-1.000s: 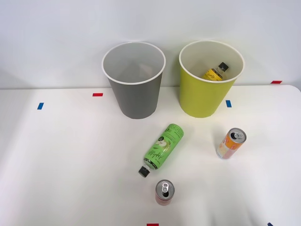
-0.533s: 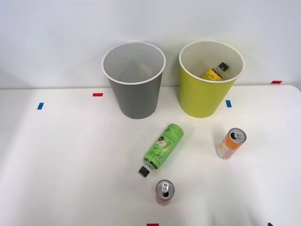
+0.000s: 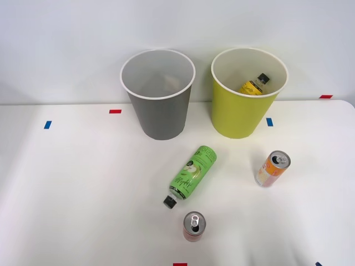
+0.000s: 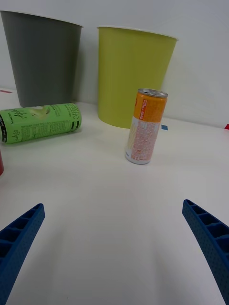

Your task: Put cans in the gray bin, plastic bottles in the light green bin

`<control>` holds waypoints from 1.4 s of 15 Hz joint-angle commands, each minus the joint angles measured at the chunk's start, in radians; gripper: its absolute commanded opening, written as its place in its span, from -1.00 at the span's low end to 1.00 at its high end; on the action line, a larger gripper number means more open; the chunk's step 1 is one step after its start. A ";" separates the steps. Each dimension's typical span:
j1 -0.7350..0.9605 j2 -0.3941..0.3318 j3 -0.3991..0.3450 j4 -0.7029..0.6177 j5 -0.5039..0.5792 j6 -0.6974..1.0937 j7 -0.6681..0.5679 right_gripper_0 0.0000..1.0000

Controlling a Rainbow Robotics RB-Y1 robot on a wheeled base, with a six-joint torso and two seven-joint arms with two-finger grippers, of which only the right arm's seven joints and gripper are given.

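Right gripper [image 4: 114, 257]: fingers spread wide, holding nothing, low over the table [image 3: 72, 188].
Red can [image 3: 193, 226]: upright, nearest, just in front of the green bottle's cap.
Green bottle [image 3: 190, 175]: lying on its side.
Orange and white can [image 3: 272, 168]: upright, right of the green bottle.
Gray bin [image 3: 159, 95]: behind the green bottle.
Light green bin [image 3: 246, 94]: right of gray bin, yellow bottle [image 3: 253, 85] inside.

The can [image 4: 145, 127] ahead of the blue ribbed fingers [image 4: 210, 238] is showing orange over printed white. The bottle [image 4: 40, 122] is wearing bright green print; the bins are showing gray [image 4: 42, 59] and lime [image 4: 133, 75].
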 commanded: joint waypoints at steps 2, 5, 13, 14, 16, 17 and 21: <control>0.000 0.000 0.000 0.000 0.000 0.000 0.000 1.00; 0.000 0.000 0.000 0.000 0.000 0.000 0.000 1.00; -0.067 0.041 0.069 0.021 -0.153 -0.040 0.023 1.00; -0.097 0.052 0.066 0.020 -0.163 -0.037 0.025 1.00; -0.140 0.071 0.072 0.021 -0.175 -0.017 0.026 1.00; -0.169 0.081 0.069 0.021 -0.186 0.009 0.028 1.00; -0.232 0.124 0.038 0.020 -0.204 0.112 0.044 1.00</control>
